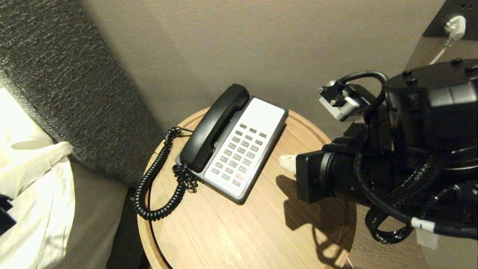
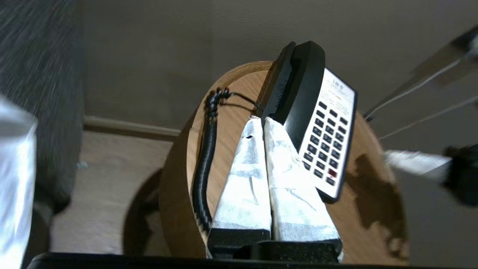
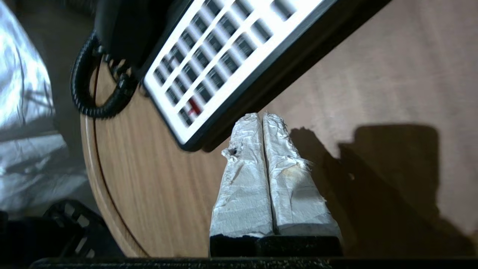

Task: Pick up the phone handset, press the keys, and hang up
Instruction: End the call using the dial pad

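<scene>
The black phone handset [image 1: 214,127] lies in its cradle on the left side of the black-and-white phone base [image 1: 257,123], on a round wooden table [image 1: 242,231]. Its coiled cord [image 1: 153,186] loops over the table's left edge. My right gripper [image 1: 286,163] hovers just right of the keys [image 1: 239,153], shut and empty; the right wrist view shows it [image 3: 262,116] beside the base's corner [image 3: 194,144]. My left gripper [image 2: 260,121] is at the left edge of the head view; its wrist view shows it shut and empty, pointing at the handset's [image 2: 308,74] near end.
A grey padded headboard [image 1: 74,86] and white bedding [image 1: 33,186] stand left of the table. The beige wall is close behind the phone. A white plug [image 1: 455,28] sits in a socket at the upper right. My right arm's bulk [image 1: 410,149] covers the table's right side.
</scene>
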Available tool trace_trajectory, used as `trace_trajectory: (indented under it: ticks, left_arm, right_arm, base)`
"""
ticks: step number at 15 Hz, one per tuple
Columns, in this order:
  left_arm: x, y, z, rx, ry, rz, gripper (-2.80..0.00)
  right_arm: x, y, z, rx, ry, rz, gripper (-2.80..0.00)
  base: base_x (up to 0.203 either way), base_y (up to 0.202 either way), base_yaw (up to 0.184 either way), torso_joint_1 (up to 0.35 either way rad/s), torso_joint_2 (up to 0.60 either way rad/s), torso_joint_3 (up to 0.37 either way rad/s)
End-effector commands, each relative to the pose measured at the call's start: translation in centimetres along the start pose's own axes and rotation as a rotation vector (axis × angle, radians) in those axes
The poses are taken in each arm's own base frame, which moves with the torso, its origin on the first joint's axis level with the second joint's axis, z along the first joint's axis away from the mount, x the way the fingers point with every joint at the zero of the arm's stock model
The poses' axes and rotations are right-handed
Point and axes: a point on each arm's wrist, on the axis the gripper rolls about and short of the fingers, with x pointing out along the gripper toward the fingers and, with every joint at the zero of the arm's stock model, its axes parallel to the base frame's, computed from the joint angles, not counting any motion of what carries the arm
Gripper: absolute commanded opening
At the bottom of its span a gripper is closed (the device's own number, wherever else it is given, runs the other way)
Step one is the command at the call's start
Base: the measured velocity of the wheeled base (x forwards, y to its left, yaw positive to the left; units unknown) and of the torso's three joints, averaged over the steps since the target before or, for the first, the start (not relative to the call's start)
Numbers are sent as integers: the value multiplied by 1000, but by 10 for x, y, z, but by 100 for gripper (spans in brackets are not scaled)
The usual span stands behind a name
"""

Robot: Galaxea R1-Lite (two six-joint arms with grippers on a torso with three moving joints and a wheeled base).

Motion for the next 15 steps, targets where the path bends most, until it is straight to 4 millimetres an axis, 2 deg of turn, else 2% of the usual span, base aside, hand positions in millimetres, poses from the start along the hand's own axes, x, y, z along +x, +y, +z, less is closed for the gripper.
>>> trace_trajectory:
  ticks: [1, 5, 7, 10, 15]
  left_arm:
    - [-27, -1, 6, -64, -87, -20, -280]
    - [-36, -2, 9, -67, -120, -34, -280]
    - [-38, -2, 7, -67, -120, -34, -280]
    - [-38, -3, 10, -68, -127, -38, -280]
    - [-38, -2, 8, -68, -124, -37, -280]
  right_arm:
    - [17, 16, -12, -32, 52, 24, -280]
    - [48, 36, -5, -37, 49, 40, -280]
    - [55, 44, -4, -42, 48, 50, -280]
    - [59, 44, -8, -48, 60, 39, -280]
    - [53, 42, -5, -44, 52, 41, -280]
  base:
    - [0, 0, 0, 0, 0, 0]
    - [0, 0, 0, 0, 0, 0]
    - [0, 0, 0, 0, 0, 0]
    - [0, 0, 0, 0, 0, 0]
    - [0, 0, 0, 0, 0, 0]
